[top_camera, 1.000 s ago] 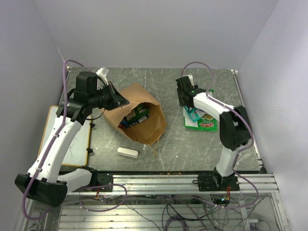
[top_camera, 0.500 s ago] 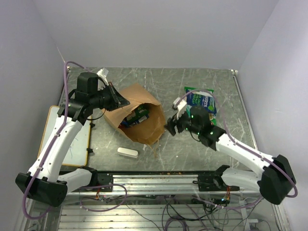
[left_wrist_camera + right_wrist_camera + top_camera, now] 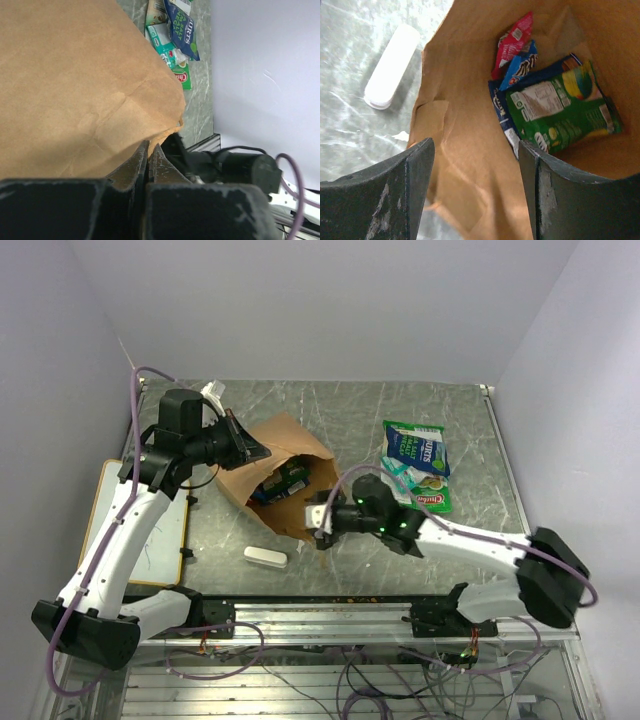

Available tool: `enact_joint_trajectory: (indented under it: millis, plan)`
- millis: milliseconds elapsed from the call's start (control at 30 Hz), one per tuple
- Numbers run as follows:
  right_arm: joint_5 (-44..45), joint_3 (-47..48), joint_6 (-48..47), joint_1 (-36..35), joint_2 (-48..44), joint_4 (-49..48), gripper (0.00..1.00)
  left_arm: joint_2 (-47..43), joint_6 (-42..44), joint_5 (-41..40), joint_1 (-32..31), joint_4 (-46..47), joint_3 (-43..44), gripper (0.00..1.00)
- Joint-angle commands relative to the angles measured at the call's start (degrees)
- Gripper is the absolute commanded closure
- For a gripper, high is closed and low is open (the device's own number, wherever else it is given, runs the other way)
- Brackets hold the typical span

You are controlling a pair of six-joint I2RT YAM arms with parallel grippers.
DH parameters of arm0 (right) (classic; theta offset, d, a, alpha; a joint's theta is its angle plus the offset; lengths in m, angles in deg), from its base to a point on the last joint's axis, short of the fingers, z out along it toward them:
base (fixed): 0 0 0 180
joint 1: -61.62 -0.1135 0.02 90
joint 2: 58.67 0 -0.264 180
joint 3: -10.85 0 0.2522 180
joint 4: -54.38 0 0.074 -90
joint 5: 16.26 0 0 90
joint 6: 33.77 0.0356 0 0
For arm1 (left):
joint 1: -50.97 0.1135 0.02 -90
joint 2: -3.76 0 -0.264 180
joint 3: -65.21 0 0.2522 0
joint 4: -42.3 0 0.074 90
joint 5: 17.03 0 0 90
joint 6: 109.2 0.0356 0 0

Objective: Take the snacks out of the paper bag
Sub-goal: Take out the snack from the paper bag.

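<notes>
I've got the left pincer [image 3: 244,450] clenched on the rim of the tall brown kraft paper bag [image 3: 300,502]. The right pincer [image 3: 476,155] is released at its mouth, with the glossy green and blue foil snack packets [image 3: 560,112] deep inside. If I drive in crooked, I'll crumple the paper wall.

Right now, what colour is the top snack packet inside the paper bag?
The packet is mostly green; right wrist view shows it best.

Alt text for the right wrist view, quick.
The open right gripper frames the mouth of the brown kraft paper bag, which holds a glossy green foil packet, blue packets and a red packet. A small white oblong block lies outside on the grey marbled table.
</notes>
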Motion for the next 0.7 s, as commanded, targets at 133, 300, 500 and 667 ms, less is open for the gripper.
enact_joint_trajectory:
  millis: [133,300,500,667]
  plan:
    - [7.78,11.08,-15.50,-2.26,18.85,-9.50,0.34,-0.94,1.94,4.95,0.32,1.15,1.85,0.93]
    - [10.78,17.67,-22.57,-1.85,28.54,-7.94,0.39,-0.89,3.79,6.24,0.27,0.49,1.74,0.93]
    - [13.30,24.38,-25.22,0.55,37.87,-9.99,0.38,1.04,11.54,5.99,0.28,-4.35,6.95,0.93]
    - [13.63,29.12,-28.06,2.56,44.17,-10.03,0.36,2.98,15.58,7.37,0.27,-6.64,9.20,0.93]
